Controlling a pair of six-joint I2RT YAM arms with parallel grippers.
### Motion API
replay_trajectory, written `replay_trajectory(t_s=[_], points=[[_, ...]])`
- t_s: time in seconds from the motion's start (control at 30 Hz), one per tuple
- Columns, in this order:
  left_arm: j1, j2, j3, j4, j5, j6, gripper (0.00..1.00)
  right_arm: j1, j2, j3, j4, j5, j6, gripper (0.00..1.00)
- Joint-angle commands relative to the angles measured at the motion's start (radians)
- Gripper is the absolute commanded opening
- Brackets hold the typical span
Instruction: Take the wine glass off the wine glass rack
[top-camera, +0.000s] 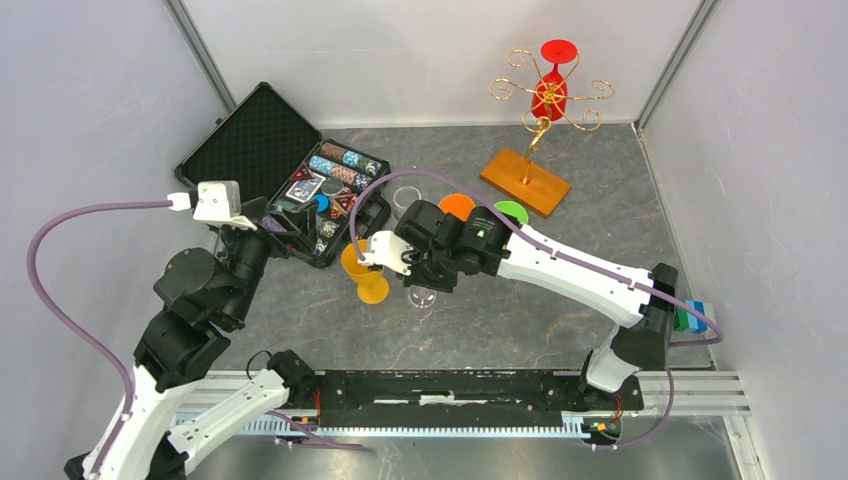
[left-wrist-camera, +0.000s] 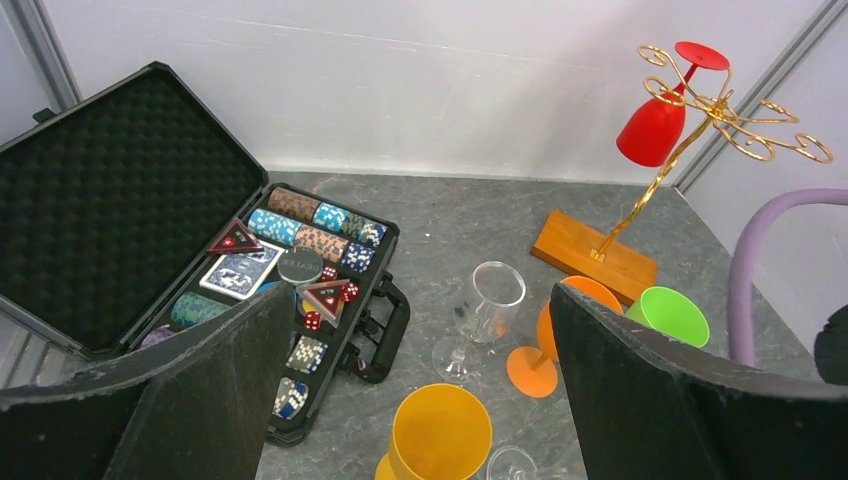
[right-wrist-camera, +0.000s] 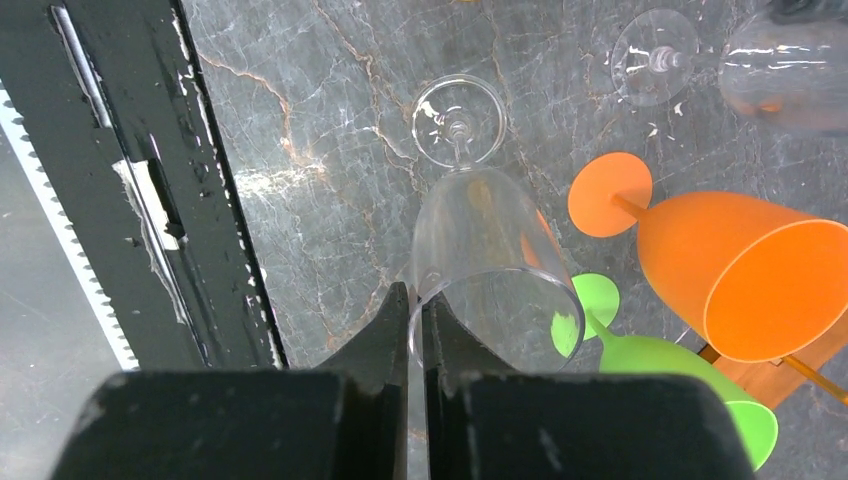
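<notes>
The gold wire wine glass rack stands on its wooden base at the back right; it also shows in the left wrist view. A red wine glass hangs upside down from it. My right gripper is at mid-table, far from the rack. It is shut on the rim of a clear wine glass, whose foot is down at the table. My left gripper is open and empty beside the poker case.
An open black poker chip case lies at the back left. A yellow glass, an orange glass, a green glass and a second clear glass crowd mid-table.
</notes>
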Motion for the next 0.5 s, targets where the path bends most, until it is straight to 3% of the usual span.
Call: replay_trajectory(t_s=[0.0,0.27,0.47], points=[[-0.003,-0.013,0.016,0.015,-0.008,0.042,1.0,0.006,0.019,0.061,-0.008,0.003,-0.031,0.08],[-0.003,-0.012,0.011,0.017,-0.014,0.041,1.0,0.007,0.04,0.079,-0.007,0.013,-0.034,0.27],[-0.002,-0.013,0.011,0.018,-0.015,0.041,1.0,0.006,0.055,0.103,0.021,0.013,-0.032,0.35]])
